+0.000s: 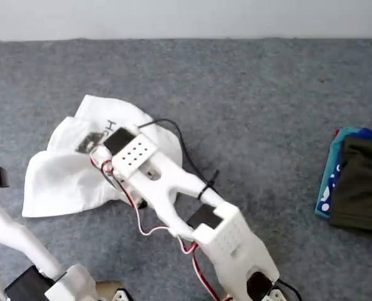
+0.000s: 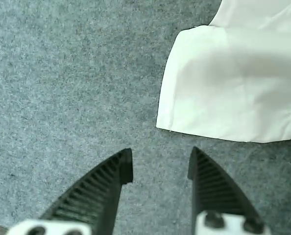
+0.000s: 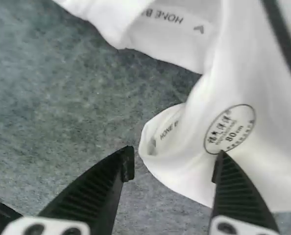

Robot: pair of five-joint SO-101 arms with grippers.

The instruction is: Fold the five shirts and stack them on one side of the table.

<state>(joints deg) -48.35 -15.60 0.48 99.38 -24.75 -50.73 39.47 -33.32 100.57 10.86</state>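
I see a grey, carpet-like table (image 1: 267,94) from above, with a crumpled white shirt (image 1: 67,169) lying left of its middle. My right arm (image 1: 173,188) stretches from the near edge out over that shirt, a black cable (image 1: 186,150) looping beside it. In its wrist view the right gripper (image 3: 174,164) stands wide, both dark ribbed fingers apart, holding nothing; a rounded fold of the shirt (image 3: 233,73) with a round sticker (image 3: 230,129) sits just beyond the fingertips. My left arm (image 1: 10,235) is at the near left corner. The left gripper (image 2: 161,161) is also spread wide and empty above bare table, the shirt's hemmed edge (image 2: 233,88) near but apart. A stack of folded shirts (image 1: 358,182), teal, blue and dark olive, rests at the table's far right edge.
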